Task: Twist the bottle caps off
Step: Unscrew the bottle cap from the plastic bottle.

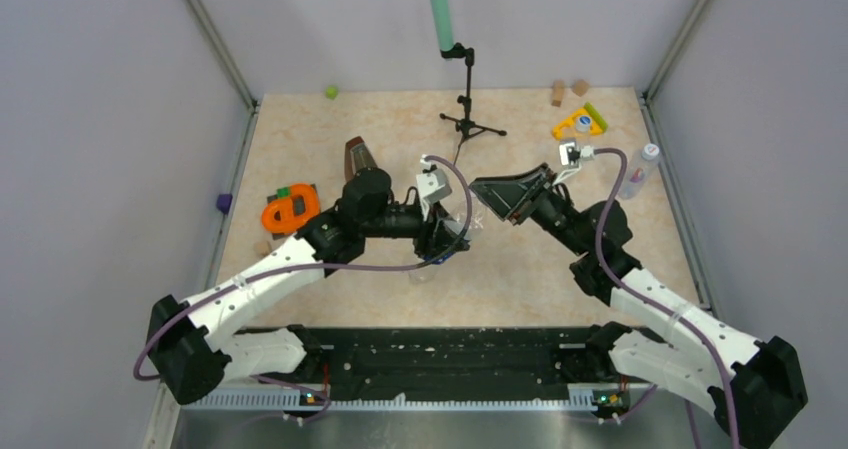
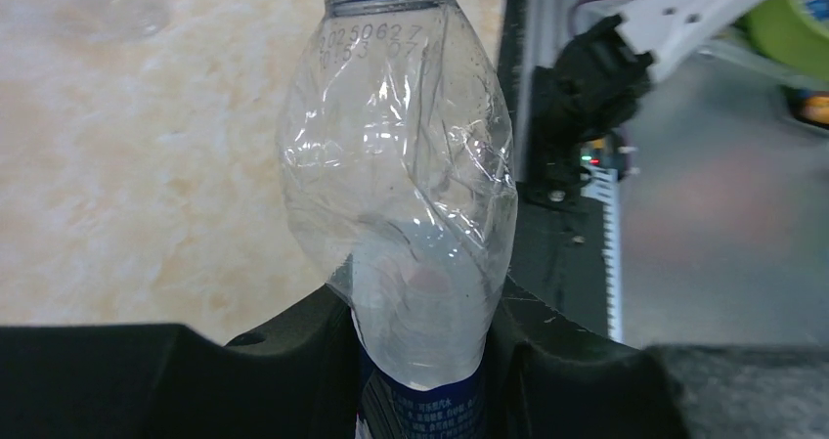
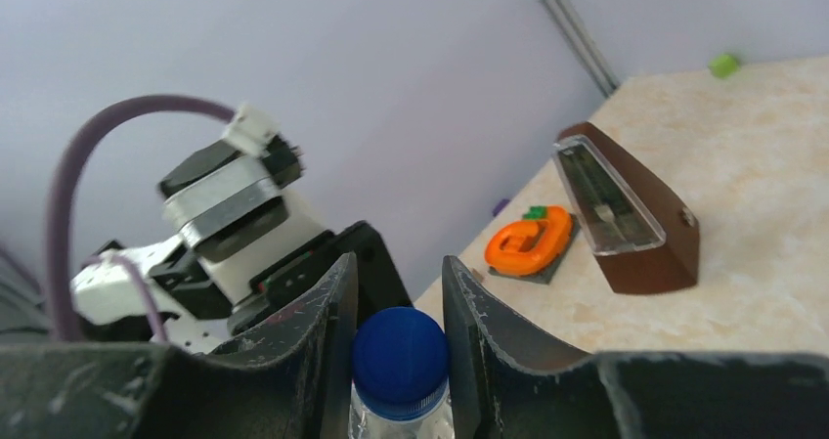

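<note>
Top external view: the two arms meet over the middle of the desk (image 1: pixel 330 149), with the left gripper (image 1: pixel 448 237) and right gripper (image 1: pixel 484 207) tip to tip. What they hold is hard to make out here. Well off to the right gripper's right, at the desk's edge, a second bottle (image 1: pixel 638 174) lies with its white cap (image 1: pixel 651 152) on. I cannot find a third bottle.

Left wrist view: the left gripper is narrowed on the lower body of a crumpled clear bottle (image 2: pixel 401 165), just above its blue-and-white label (image 2: pixel 430 410). The neck points away from the gripper.

Right wrist view: the right gripper is set narrow, its fingers (image 3: pixel 327 312) either side of the dark blue cap (image 3: pixel 400 356). The cap sits deep between them, on the bottle's neck. Whether the pads press on it I cannot quite tell.

By my reckoning the task is well under way. No cap shows as removed: the blue one is about to be turned and the white one is untouched.
</note>
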`<state>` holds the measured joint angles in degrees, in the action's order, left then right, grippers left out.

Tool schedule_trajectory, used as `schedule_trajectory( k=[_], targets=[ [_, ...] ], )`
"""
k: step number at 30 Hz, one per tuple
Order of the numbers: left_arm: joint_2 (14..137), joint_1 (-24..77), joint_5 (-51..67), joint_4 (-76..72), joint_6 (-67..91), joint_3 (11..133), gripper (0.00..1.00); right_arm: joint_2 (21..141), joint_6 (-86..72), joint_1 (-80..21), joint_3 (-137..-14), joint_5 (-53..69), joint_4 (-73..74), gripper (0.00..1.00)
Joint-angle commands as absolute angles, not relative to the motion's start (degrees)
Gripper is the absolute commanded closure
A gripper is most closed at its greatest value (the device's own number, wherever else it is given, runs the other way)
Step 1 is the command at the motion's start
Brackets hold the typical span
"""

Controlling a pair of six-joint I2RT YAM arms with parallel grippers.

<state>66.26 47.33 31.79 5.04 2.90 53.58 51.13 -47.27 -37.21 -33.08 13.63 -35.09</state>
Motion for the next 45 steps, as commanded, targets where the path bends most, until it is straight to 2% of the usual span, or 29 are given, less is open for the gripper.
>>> schedule_trajectory(
  k=[1, 10, 18, 20, 24, 25, 28, 29, 30, 34, 38, 41, 45],
  targets=[
    [65.98, 44.86, 61.54, -6.83, 9.54, 54.88, 1.0, 51.5, -46.0, -37.88, -34.23, 25.61, -47.07, 1.0],
    [69.36, 44.65, 78.62, -23.11, 24.11, 56.79, 1.0, 52.36, -47.99, -37.88, -35.98, 37.06, -60.87, 1.0],
    [70.46, 44.84, 83.97, -23.4, 24.7, 57.83, 1.0, 58.3, -58.09, -37.88, -39.6, 51.08, -77.85, 1.0],
    [70.39, 44.83, 84.67, -23.33, 24.71, 57.91, 1.0, 58.45, -57.5, -37.88, -40.0, 52.46, -77.68, 1.0],
    [69.55, 44.76, 83.47, -19.26, 21.04, 58.0, 1.0, 55.45, -50.89, -37.86, -39.69, 49.56, -65.44, 1.0],
    [69.38, 44.74, 82.15, -16.58, 18.64, 58.12, 1.0, 54.51, -50.23, -37.83, -39.24, 48.04, -63.54, 0.91],
    [68.8, 44.65, 74.9, -3.63, 9.17, 59.62, 1.0, 50.93, -48.78, -37.21, -38.02, 40.98, -54.96, 0.42],
    [68.71, 44.65, 71.98, 3.11, 3.98, 61.04, 1.0, 49.65, -47.71, -37.18, -37.82, 38.8, -51.82, 0.34],
    [68.52, 44.69, 68.81, 8.33, 1.1, 61.96, 1.0, 48.36, -47.23, -37.18, -37.24, 36.75, -50.36, 0.31],
    [67.48, 44.74, 56.42, 19.04, -5.89, 63.84, 1.0, 42.81, -47.98, -37.05, -35.31, 25.21, -41.43, 0.26],
    [64.9, 45.26, 44.44, 20.43, -7.92, 63.28, 1.0, 40.37, -46.62, -37.0, -38.81, 12.96, -21.84, 0.27],
    [62.24, 46.19, 34.88, 22.07, -11.36, 62.69, 1.0, 39.89, -47.74, -37.02, -39.13, 11.26, -16.99, 0.31],
    [60.34, 48.05, 25.47, 24.04, -18.45, 61.6, 1.0, 43.35, -47.99, -37.0, -41.97, 15.44, -10.29, 0.31]
  ],
)
